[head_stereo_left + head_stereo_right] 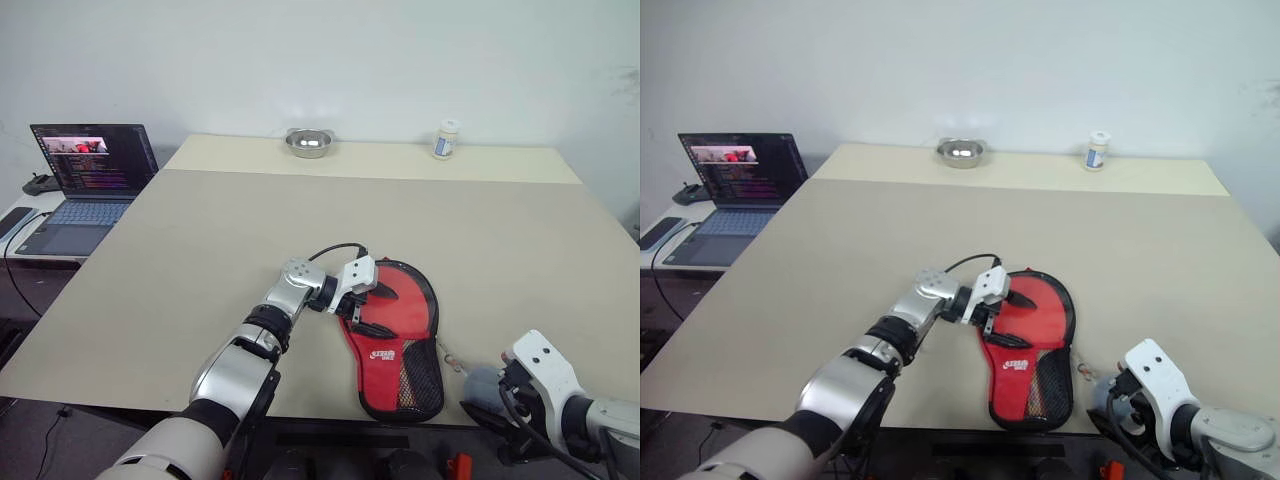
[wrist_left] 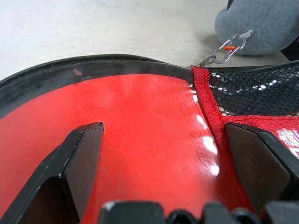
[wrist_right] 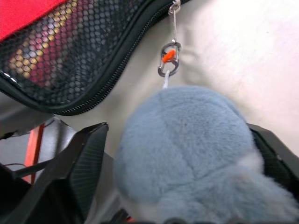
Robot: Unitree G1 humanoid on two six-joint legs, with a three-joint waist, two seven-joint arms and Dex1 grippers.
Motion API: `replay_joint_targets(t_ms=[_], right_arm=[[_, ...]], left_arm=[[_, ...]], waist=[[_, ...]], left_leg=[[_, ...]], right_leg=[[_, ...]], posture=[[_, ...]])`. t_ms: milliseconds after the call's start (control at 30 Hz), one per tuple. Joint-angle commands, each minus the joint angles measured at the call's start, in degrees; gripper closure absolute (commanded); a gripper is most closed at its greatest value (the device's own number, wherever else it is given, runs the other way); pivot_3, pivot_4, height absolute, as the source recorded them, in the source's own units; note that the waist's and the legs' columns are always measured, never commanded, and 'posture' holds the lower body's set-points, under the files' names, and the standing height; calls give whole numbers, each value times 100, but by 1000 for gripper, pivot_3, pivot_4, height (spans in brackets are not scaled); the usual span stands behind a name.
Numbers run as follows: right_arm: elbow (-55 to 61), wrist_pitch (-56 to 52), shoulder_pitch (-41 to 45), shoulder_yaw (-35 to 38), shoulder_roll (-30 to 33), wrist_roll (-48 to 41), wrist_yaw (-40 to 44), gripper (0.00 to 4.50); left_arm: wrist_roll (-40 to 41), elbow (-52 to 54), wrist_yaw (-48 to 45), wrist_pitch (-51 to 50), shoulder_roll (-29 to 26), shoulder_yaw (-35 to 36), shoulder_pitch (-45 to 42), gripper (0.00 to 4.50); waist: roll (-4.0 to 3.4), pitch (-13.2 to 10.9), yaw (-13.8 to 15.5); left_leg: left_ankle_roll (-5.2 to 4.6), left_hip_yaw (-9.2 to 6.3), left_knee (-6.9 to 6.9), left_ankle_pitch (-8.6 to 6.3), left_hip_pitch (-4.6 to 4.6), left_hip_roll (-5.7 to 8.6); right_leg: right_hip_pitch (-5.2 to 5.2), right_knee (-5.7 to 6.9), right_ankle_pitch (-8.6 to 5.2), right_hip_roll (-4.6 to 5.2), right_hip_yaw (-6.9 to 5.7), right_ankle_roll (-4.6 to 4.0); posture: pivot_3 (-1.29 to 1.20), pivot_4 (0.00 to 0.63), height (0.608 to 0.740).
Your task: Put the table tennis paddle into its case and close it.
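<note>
Red case (image 1: 395, 335) with unreadable white logo at lower centre of bench (image 1: 200, 260), left pincer (image 1: 365, 305) spread over the case's red front (image 2: 140, 135), right pincer (image 3: 177, 154) straddling grey plush zipper charm (image 3: 187, 154), grip uncertain, metal clip (image 3: 168, 59) clearest from right wrist

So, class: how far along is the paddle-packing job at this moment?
Done: the paddle lies inside the case. In hand: the open left gripper rests over the case's red front, while the right gripper surrounds the grey plush zipper pull. Left: zipping the case closed.
</note>
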State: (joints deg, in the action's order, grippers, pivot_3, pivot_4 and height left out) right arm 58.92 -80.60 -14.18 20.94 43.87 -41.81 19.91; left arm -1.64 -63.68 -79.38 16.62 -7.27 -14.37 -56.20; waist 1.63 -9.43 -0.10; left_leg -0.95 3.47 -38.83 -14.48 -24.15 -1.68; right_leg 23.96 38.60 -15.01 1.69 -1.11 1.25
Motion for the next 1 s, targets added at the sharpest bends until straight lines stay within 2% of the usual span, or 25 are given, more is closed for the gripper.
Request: replay_joint_targets(t_ms=[33,133,233,400,533,633,733,1000], right_arm=[[21,257,-15,-136,122,175,7,1259],[-43,444,7,-252,274,369,18,2315],[-47,754,65,-510,754,622,172,3235],[-146,1289,227,-906,1426,1067,368,4074],[-238,1478,478,-830,1794,1176,683,4205],[-15,1397,253,-322,2145,996,1292,4205],[107,1481,-106,7,2264,755,1562,4205],[108,2155,-1442,520,2538,226,1418,4206]], left_arm=[[-85,-70,15,83,44,-5,42,0],[-123,-95,21,108,73,-15,52,0],[-184,-145,15,137,114,-46,61,0],[-311,-263,26,193,165,-119,85,0],[-377,-365,36,172,204,-146,86,0],[-381,-492,23,43,285,-131,65,0],[-472,-556,19,122,355,-199,83,0],[-654,-780,135,158,530,-281,53,0]], waist=[[2,-1,0],[2,-1,0],[3,-2,0],[1,-1,1],[0,0,9],[0,1,17],[2,4,49],[2,18,128]], left_leg=[[0,0,0,0,3,0],[0,0,0,0,7,0],[0,-1,0,0,14,1],[0,-12,6,-1,27,-6],[-1,-11,7,-2,24,-2],[-3,-7,8,-4,23,3],[-3,-15,11,-5,22,2],[-4,-15,9,-5,23,8]], right_leg=[[-3,0,0,0,0,0],[-9,-2,0,0,-1,0],[-20,-9,0,1,-2,0],[-50,-48,7,0,-17,12],[-62,-70,11,4,-20,18],[-65,-80,13,12,-20,21],[-70,-89,12,12,-29,21],[-77,-92,13,22,-33,23]], posture=[[0,150,740],[0,150,740],[0,150,740],[0,150,740],[0,150,740],[0,150,740],[0,150,740],[0,150,740]])
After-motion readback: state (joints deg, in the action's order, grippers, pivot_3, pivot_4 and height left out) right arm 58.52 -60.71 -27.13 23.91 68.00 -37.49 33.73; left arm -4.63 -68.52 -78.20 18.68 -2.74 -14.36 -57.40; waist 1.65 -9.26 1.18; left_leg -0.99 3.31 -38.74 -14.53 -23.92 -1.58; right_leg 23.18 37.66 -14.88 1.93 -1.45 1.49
